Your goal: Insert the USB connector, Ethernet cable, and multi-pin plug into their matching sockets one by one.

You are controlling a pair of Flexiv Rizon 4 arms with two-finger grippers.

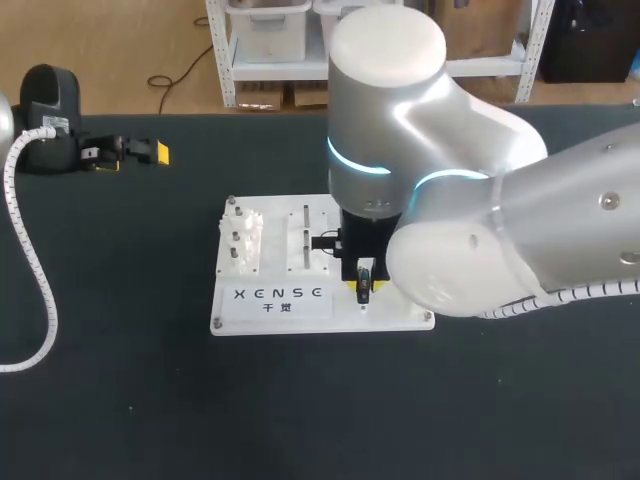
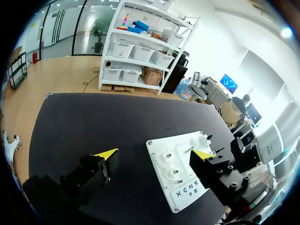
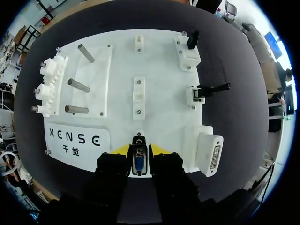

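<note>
As the work stands at this inspection, the multi-pin plug (image 3: 138, 163) is not yet in its socket. The right gripper (image 3: 139, 151) is closing on it, one yellow-tipped finger on each side, low over the edge of the white board (image 3: 159, 75) beside the printed label. Whether the plug is clear of the board's surface cannot be determined. The multi-pin socket (image 3: 213, 157) sits in a white block at the board's corner, just beside the gripper, and its face is unoccupied. Further ahead of the gripper along that same side, two white holders each carry a dark part. One is an upright dark plug (image 3: 192, 39) at the far corner; the other is a sideways dark plug (image 3: 212, 87) pointing out past the board's edge. I judge these to be the task's other two connectors, already seated, though which is which and how fully home cannot be confirmed. On that reading, two insertions of three are done and the last is in hand. The left gripper (image 1: 128, 153) is over the black table (image 1: 100, 400), well apart from the board, its fingers spread wide with nothing between them.
</note>
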